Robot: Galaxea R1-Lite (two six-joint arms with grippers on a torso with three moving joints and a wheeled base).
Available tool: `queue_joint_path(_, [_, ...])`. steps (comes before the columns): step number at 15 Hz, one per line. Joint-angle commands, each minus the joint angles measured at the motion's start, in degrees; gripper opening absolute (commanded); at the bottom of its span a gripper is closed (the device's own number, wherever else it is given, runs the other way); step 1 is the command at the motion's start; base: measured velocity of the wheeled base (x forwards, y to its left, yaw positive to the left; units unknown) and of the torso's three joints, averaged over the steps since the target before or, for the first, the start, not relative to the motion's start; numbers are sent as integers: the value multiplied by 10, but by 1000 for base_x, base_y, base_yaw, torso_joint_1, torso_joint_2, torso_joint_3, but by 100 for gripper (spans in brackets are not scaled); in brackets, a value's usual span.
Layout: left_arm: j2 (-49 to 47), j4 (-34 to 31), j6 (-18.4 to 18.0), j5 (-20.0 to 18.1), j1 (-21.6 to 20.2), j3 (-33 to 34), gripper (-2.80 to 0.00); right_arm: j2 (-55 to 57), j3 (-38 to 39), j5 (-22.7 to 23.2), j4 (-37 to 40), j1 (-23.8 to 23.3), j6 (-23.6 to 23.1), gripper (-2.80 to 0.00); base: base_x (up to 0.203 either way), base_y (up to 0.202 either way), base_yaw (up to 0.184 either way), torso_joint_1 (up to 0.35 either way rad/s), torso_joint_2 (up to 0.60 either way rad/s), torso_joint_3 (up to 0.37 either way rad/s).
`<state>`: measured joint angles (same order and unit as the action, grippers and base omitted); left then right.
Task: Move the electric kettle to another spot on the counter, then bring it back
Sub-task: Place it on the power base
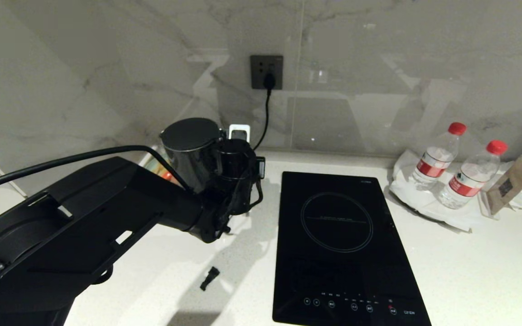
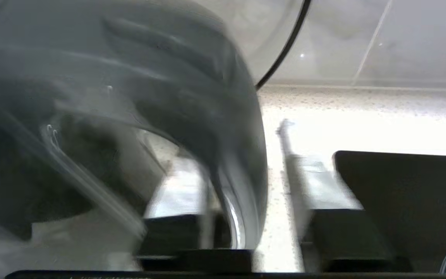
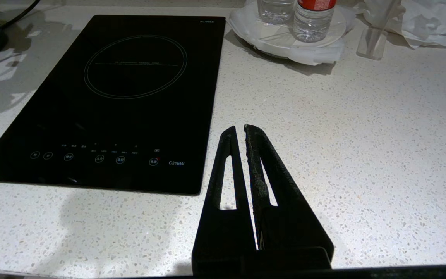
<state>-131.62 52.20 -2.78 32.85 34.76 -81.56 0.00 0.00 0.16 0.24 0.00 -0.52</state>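
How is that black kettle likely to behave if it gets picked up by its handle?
The kettle looks rigid, so it should keep its shape. Its glossy side could be slippery, so the loop handle seems the safer hold. Tall for its width and held from one side, it may swing or tip; if water is inside, which cannot be seen, it would be heavier.

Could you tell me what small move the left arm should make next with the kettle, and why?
Probably close the left gripper on the kettle's handle. Its fingers straddle the handle with a gap on one side, so the grip looks loosened, and the kettle stands upright at the back of the counter beside the hob. The right gripper is shut, idle.
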Motion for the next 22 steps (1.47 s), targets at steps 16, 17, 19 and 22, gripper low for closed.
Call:
queue_joint_path(16, [110, 17, 9, -9, 18, 181, 0, 0, 0, 0, 0, 0, 0, -280, 0, 0, 0, 0, 0, 0])
queue_joint_path(17, [111, 56, 3, -8, 21, 186, 0, 0, 0, 0, 0, 0, 0, -280, 0, 0, 0, 0, 0, 0])
queue_joint_path(19, [111, 134, -25, -8, 25, 216, 0, 0, 0, 0, 0, 0, 0, -280, 0, 0, 0, 0, 0, 0])
queue_joint_path(22, [118, 193, -57, -9, 36, 256, 0, 0, 0, 0, 0, 0, 0, -280, 0, 0, 0, 0, 0, 0])
